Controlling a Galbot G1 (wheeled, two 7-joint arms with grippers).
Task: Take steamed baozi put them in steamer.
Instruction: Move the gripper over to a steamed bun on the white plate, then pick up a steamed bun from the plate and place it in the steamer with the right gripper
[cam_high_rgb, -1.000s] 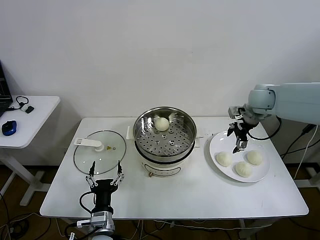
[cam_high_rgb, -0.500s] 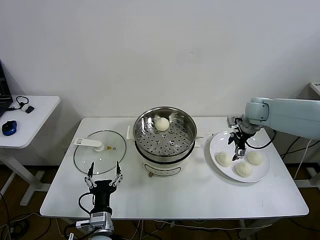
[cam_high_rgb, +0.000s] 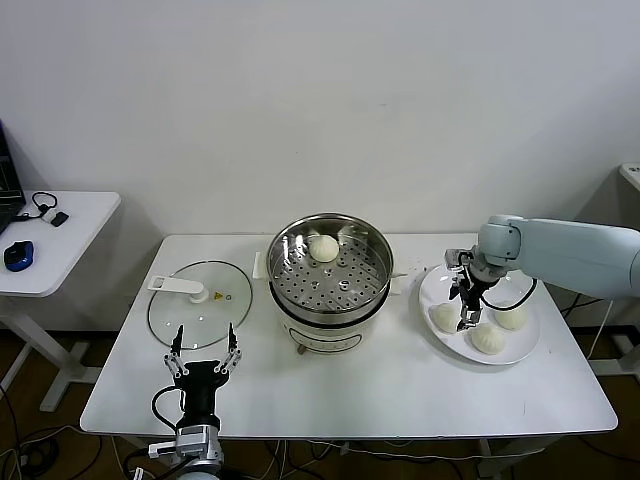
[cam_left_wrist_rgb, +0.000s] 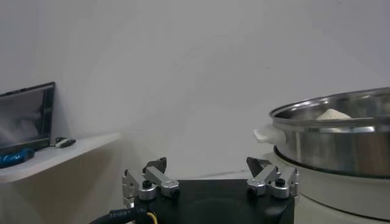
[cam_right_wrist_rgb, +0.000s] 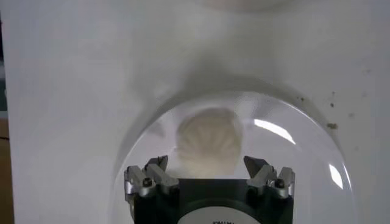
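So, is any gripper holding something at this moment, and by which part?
Nothing is held. The right gripper is open above a baozi on the plate. The left gripper is open and empty at the table's near edge.

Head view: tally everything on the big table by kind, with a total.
Baozi: 4, one in the steamer, three on the plate
Steamer: 1
Glass lid: 1
White plate: 1
Total: 7

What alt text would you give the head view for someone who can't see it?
The right gripper, fingers open, reaches down over a white plate holding three baozi. A fourth bun sits in the open steamer at table centre, with the glass lid and open left gripper to its left.
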